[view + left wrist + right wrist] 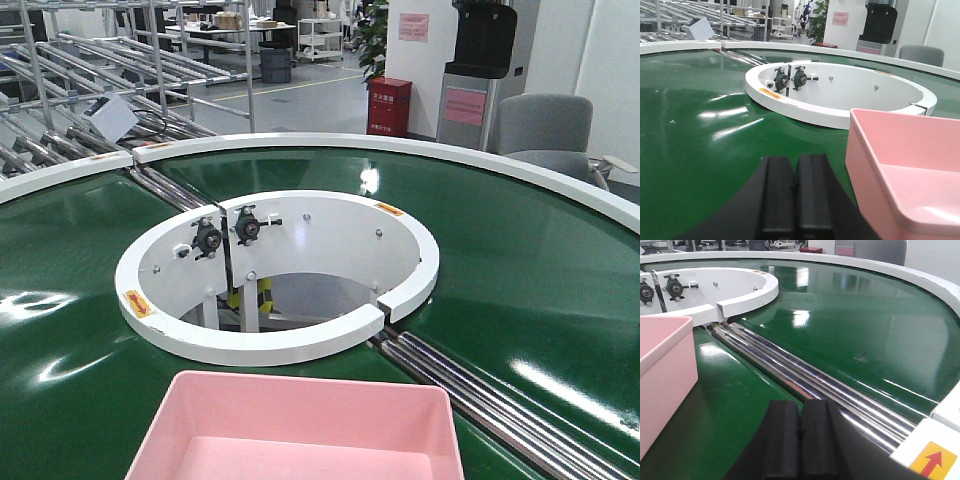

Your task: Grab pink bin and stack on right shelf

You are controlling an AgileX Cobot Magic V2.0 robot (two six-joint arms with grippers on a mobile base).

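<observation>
Right now I see the pink bin (300, 430) at the bottom centre of the front view, on the green conveyor belt (520, 250) just below the white ring (270, 345). Steel rollers (480, 390) slant toward the lower right beside it. The left jaws are pressed together, with the bin at that view's right edge. The right jaws are together too, with the bin at that view's left edge.

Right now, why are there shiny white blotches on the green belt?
Front view: the glossy green belt mirrors bright light, leaving white patches. Left wrist view: the same glare shows as long pale streaks. Right wrist view: reflections sit on the belt and smear along the metal rollers.
</observation>
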